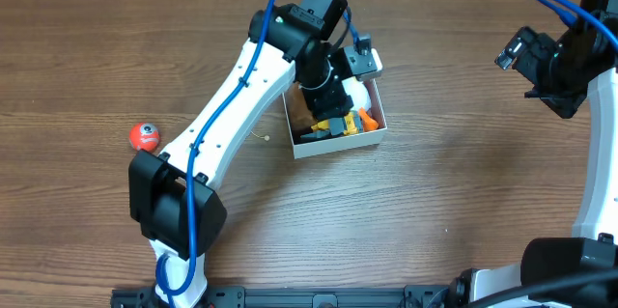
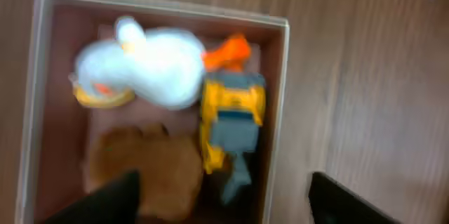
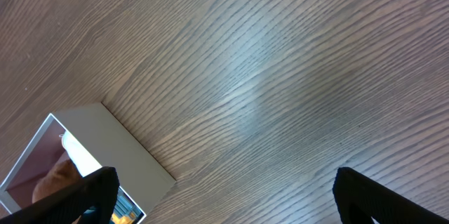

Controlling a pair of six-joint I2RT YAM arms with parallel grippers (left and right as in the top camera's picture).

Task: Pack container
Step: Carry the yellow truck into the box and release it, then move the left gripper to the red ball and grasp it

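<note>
The container (image 1: 333, 144) is a square white-walled box with a pinkish floor, mid-table under my left arm. It also shows in the left wrist view (image 2: 280, 76) and the right wrist view (image 3: 112, 136). Inside it lie a white plush duck (image 2: 151, 66), a brown plush toy (image 2: 151, 171), a yellow and grey toy (image 2: 231, 119) and an orange piece (image 2: 228, 50). My left gripper (image 2: 221, 196) is open and empty above the middle of the box. My right gripper (image 3: 224, 189) is open and empty, high over bare table to the right of the box.
A small red-orange ball (image 1: 144, 135) lies on the wooden table at the left, apart from the box. My left arm (image 1: 232, 105) crosses from the front left to the box. The right arm (image 1: 565, 67) stands at the far right edge.
</note>
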